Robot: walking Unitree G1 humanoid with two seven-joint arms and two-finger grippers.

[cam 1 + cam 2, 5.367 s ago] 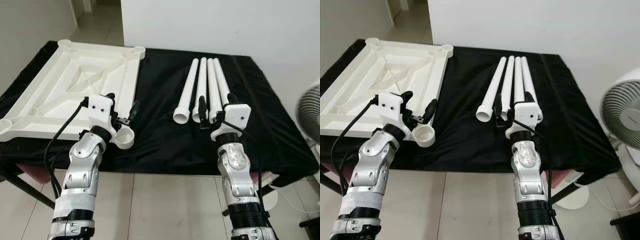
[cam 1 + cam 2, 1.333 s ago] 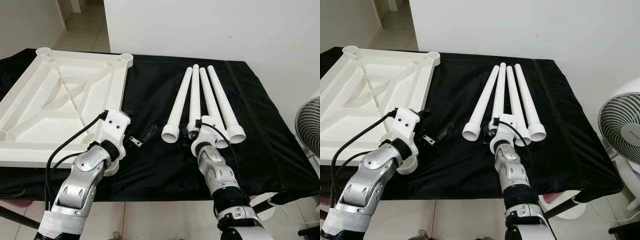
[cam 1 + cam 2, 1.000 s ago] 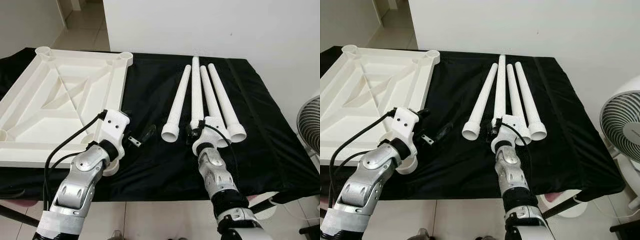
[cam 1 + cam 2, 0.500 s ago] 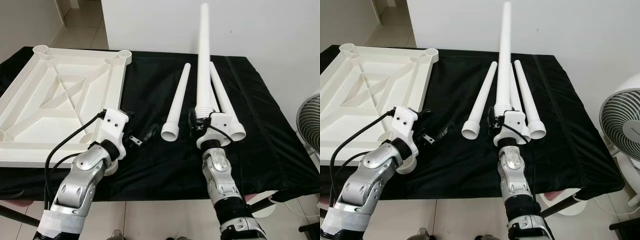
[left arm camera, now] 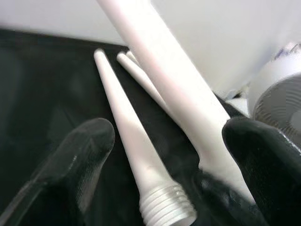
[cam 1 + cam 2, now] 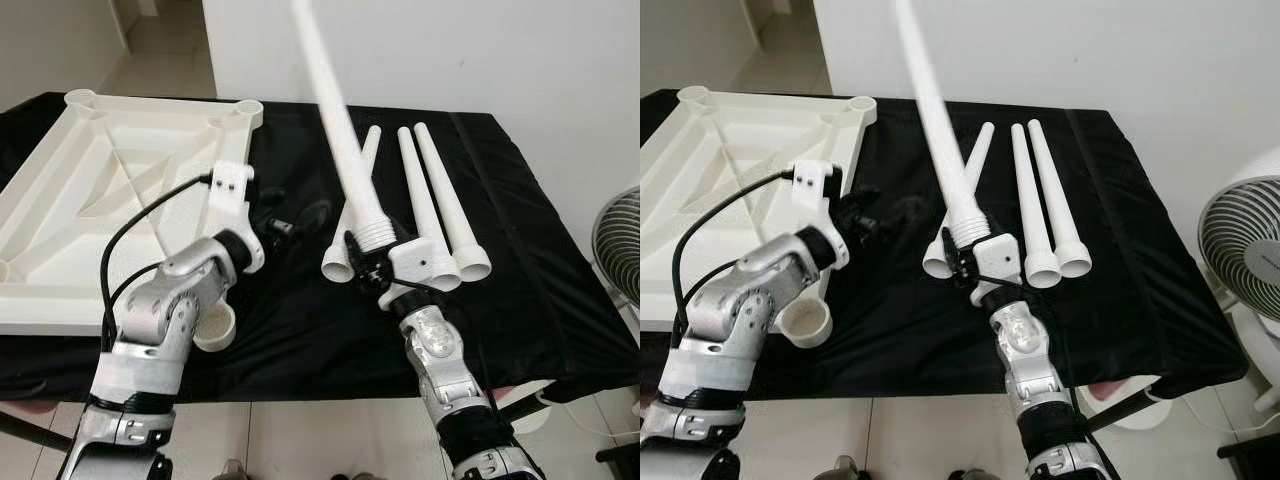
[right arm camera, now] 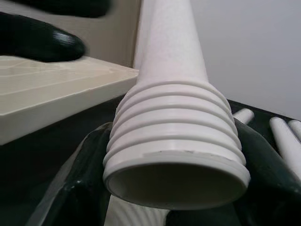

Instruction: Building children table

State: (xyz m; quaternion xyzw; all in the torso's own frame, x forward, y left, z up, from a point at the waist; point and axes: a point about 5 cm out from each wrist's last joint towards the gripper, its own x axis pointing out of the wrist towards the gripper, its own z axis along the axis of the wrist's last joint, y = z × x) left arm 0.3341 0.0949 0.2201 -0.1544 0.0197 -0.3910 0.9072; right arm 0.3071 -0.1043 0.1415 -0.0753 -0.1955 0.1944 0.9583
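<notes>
The white children's tabletop (image 6: 120,180) lies upside down on the left of the black cloth. My right gripper (image 6: 372,262) is shut on a white table leg (image 6: 335,130) just below its threaded end (image 7: 174,141), with a finger (image 7: 80,188) on each side. That leg is lifted and leans up and to the left. Three more legs (image 6: 440,200) lie side by side on the cloth behind it. My left gripper (image 6: 295,220) hovers open above the cloth beside the tabletop's right edge, pointing at the lifted leg (image 5: 164,80), which stands between its fingertips (image 5: 89,141) but further off.
The black-covered table (image 6: 530,280) ends at its front edge near my arms. A round corner socket (image 6: 215,330) of the tabletop overhangs the front. A white fan (image 6: 615,235) stands on the right. A white wall rises behind the table.
The held leg has swung from upright to leaning left. My left arm has moved right and forward, bringing its open gripper closer to the leg.
</notes>
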